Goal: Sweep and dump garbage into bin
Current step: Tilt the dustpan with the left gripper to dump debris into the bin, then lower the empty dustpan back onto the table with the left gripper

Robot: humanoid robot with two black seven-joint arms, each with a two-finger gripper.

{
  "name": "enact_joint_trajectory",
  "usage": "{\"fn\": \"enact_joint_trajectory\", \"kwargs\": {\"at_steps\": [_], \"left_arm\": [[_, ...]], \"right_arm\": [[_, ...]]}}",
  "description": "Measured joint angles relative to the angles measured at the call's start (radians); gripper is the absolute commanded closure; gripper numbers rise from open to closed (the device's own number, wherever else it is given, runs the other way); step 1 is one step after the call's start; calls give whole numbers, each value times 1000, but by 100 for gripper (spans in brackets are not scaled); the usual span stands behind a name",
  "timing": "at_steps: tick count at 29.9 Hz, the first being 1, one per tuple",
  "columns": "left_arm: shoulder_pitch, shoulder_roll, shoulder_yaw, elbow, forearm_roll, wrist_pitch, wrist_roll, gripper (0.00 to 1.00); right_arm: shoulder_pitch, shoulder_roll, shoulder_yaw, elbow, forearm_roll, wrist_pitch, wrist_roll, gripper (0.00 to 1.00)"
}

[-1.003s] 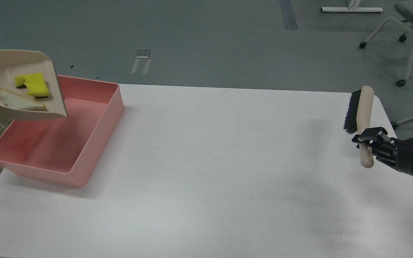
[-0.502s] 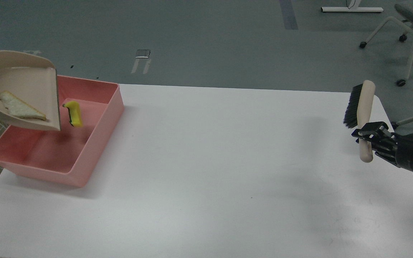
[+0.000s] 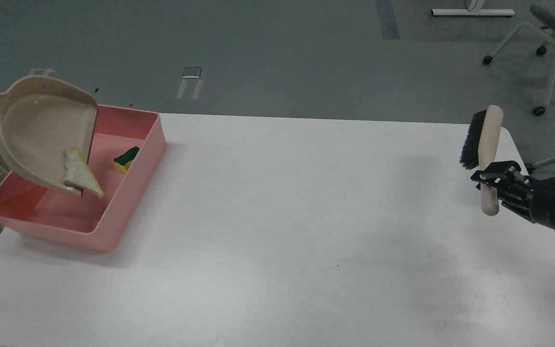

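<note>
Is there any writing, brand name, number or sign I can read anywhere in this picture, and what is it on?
None can be read.
The pink bin, dustpan, brush and white table are all plain, with no print.
The sponge and bread slice carry no marks.
The right gripper is dark; no label shows on it.
The small grey plate on the floor is too small to tell.
</note>
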Motion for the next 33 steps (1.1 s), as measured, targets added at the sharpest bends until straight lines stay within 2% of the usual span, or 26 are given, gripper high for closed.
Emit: {"fn": "enact_joint_trajectory", "kwargs": {"at_steps": [6,11,13,17,24,28,33], "left_arm": [[-42,6,0,-5,15,0,0,100],[-189,8,-1,-5,-49,0,0,100],[-250,-10,-2,-6,-94,0,0,100],[-285,-84,-2,-6,-183,0,0,100],[-282,-356,0,-14,-276,13,8,100],[-274,-546,33,-20,-277,82,43,100],[-280,-678,162,-20,-267,163,64,100]], "right_arm": [[-3,3,0,0,0,0,1,100],[-2,7,1,0,0,0,1,100],[-2,7,6,0,0,0,3,100],[-7,5,13,0,0,0,4,100],[-9,-38,23,13,-3,0,4,100],[-9,-90,18,14,-5,0,3,100],[-38,-144,-27,16,-40,0,2,100]]}}
